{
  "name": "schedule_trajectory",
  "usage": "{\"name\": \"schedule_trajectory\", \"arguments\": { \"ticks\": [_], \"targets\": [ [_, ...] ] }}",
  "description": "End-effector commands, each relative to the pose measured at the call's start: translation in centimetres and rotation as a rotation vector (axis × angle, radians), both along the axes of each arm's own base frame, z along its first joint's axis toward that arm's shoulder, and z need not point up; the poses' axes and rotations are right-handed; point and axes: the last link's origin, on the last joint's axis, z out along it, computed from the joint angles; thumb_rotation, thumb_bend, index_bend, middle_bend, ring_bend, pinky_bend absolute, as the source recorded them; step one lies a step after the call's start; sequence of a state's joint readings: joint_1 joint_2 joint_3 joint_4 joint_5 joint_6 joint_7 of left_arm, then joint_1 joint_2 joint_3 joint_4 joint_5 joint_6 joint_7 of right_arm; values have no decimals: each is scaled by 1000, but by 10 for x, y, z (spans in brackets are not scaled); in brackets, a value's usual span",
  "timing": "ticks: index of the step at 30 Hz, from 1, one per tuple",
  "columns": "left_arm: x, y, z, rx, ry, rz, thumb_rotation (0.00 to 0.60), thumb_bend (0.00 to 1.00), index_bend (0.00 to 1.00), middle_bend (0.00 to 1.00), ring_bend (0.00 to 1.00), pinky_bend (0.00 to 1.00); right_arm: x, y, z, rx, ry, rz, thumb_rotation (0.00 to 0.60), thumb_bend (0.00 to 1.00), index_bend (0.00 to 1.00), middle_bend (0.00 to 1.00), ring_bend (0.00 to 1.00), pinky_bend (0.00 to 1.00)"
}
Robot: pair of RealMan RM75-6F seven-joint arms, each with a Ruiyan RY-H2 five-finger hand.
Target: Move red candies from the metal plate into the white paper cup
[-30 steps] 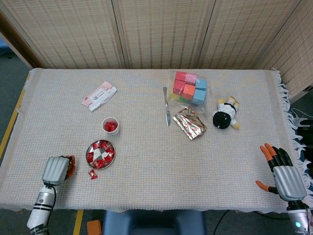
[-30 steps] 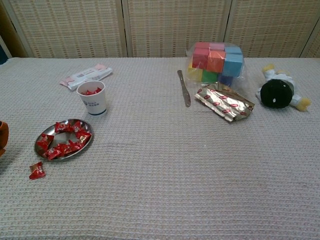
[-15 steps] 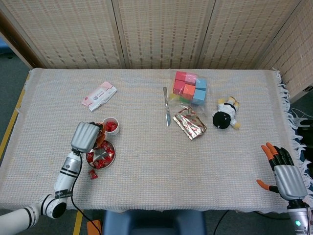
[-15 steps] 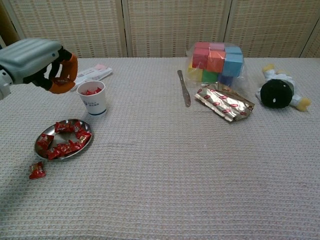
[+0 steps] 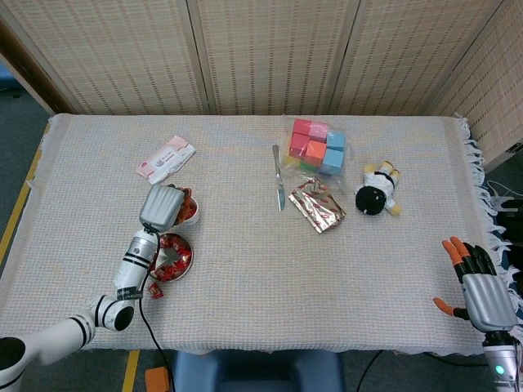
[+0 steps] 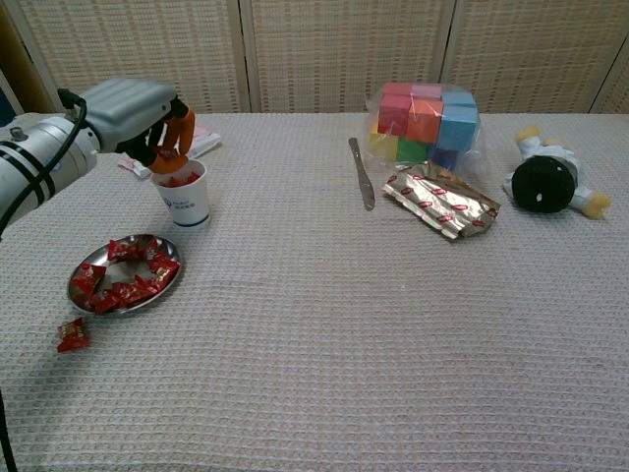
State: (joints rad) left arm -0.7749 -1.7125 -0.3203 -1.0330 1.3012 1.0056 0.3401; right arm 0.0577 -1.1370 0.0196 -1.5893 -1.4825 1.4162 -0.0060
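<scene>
The white paper cup [image 6: 185, 200] stands behind the metal plate [image 6: 71, 285] and holds several red candies. More red candies [image 6: 128, 290] lie on the plate. My left hand [image 6: 138, 113] hovers right over the cup's mouth, pinching a red candy [image 6: 160, 154] in its orange fingertips. In the head view this hand [image 5: 163, 207] covers most of the cup [image 5: 191, 215], with the plate [image 5: 190, 260] just in front. My right hand [image 5: 482, 292] hovers at the table's front right edge, fingers apart, holding nothing.
One stray red candy [image 6: 71, 335] lies on the cloth in front of the plate. A pink-white packet [image 5: 165, 159], a knife [image 5: 279, 177], a foil packet [image 5: 317, 204], bagged coloured blocks [image 5: 317, 147] and a plush toy [image 5: 376, 192] lie further back.
My left hand came up from the table's front left edge, passed over the plate with a red candy, and now sits above the cup. The right hand barely shifted.
</scene>
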Motion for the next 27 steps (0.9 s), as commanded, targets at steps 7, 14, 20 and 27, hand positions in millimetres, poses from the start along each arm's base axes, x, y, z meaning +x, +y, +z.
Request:
{"name": "schedule_trajectory", "arguments": {
  "ticks": [7, 14, 20, 27],
  "targets": [
    [0, 3, -3, -21, -9, -7, 600, 416, 377, 450, 379, 688, 0, -1, -1, -2, 1, -4, 600, 50, 0, 0, 0, 0],
    [5, 2, -4, -38, -8, -18, 600, 399, 249, 350, 270, 583, 1, 0, 0, -5, -2, 0, 600, 50, 0, 0, 0, 0],
    [5, 8, -3, -47, -18, -7, 600, 395, 146, 288, 201, 436, 0, 0, 1, -10, -2, 0, 600, 50, 0, 0, 0, 0],
    [-1, 9, 1, -61, -31, 5, 600, 385, 30, 136, 43, 280, 0, -1, 1, -11, -1, -4, 600, 50, 0, 0, 0, 0]
  ]
}}
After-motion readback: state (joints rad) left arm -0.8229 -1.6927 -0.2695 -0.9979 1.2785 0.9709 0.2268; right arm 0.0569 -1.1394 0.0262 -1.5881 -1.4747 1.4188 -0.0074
